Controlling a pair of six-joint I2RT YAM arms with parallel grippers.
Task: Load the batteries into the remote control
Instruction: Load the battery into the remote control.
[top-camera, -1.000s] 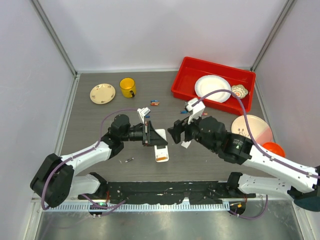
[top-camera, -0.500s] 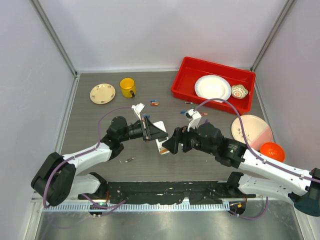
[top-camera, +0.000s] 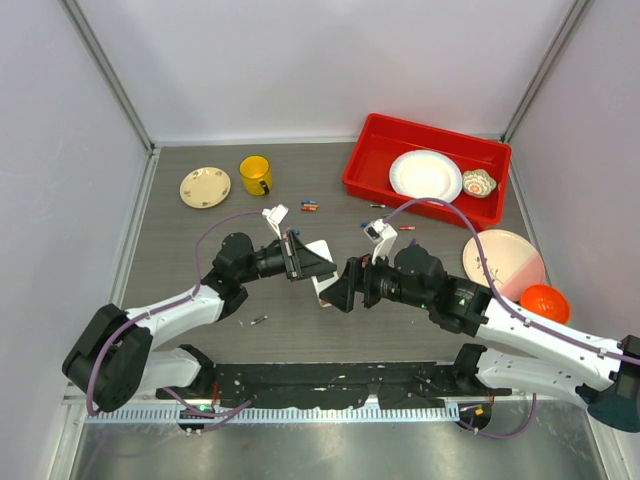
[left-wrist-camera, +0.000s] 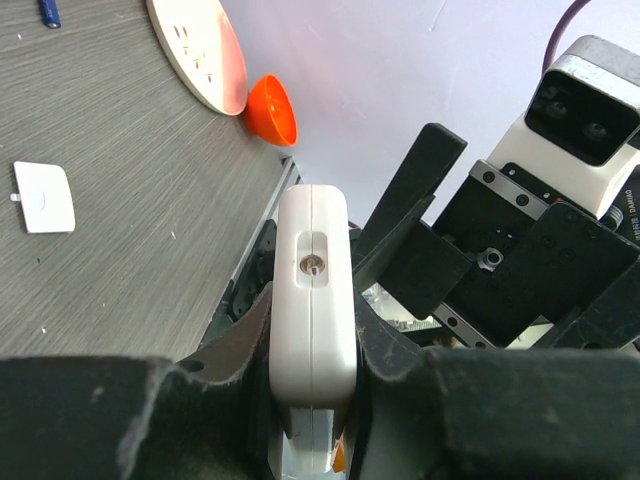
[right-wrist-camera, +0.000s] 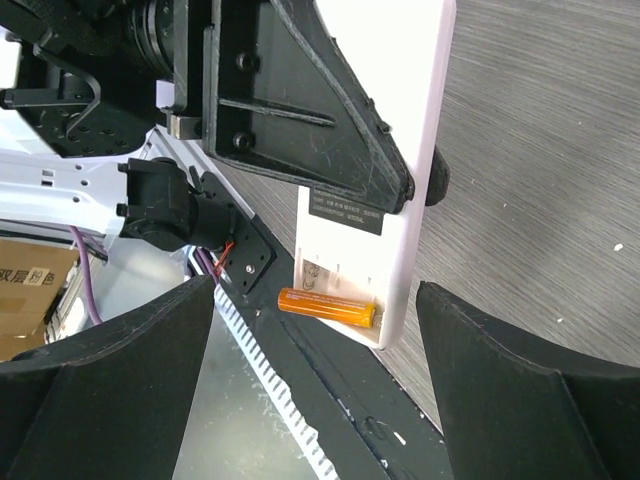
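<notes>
My left gripper (top-camera: 300, 262) is shut on the remote control (top-camera: 320, 252) and holds it above the table. In the left wrist view the remote control (left-wrist-camera: 312, 300) stands edge-on between the fingers. The right wrist view shows its plain white back (right-wrist-camera: 385, 130) with the battery bay open. An orange battery (right-wrist-camera: 327, 307) lies in the bay's end slot, one end jutting past the edge. My right gripper (right-wrist-camera: 312, 345) is open wide on either side of that end and touches nothing; in the top view it (top-camera: 340, 292) sits at the remote's near end. Loose batteries (top-camera: 310, 206) lie behind.
A white battery cover (left-wrist-camera: 45, 197) lies on the table. A red bin (top-camera: 365, 160) holds a white plate. A yellow cup (top-camera: 255, 175) and a small plate (top-camera: 205, 187) stand back left. A pink plate (top-camera: 505, 255) and an orange bowl (top-camera: 545, 298) are at right. One battery (top-camera: 258, 320) lies front left.
My left gripper has kept the remote above the table and barely moved it. My right gripper has moved left and nearer, up to the remote's open end.
</notes>
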